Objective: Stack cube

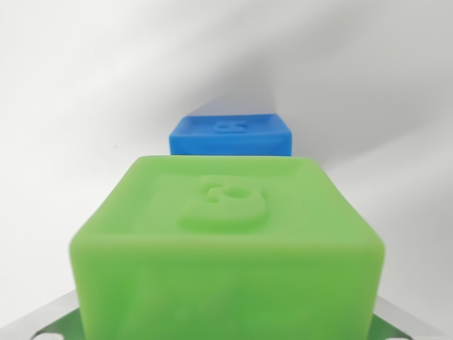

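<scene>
Your green cube (pixel 226 248) filled the wrist view, close under the camera, the blue cube (pixel 231 134) just behind it on a bare white surface. It looked light, rigid and smooth; flat opposite sides suited gripping. Metal showed at the lower corners, yet you couldn't tell the claw's state.

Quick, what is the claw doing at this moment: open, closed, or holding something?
Claw: only its metal fingers show, flanking the green cube at the bottom corners; likely holding it, but the grip cannot be confirmed. The blue cube lies free behind.
</scene>
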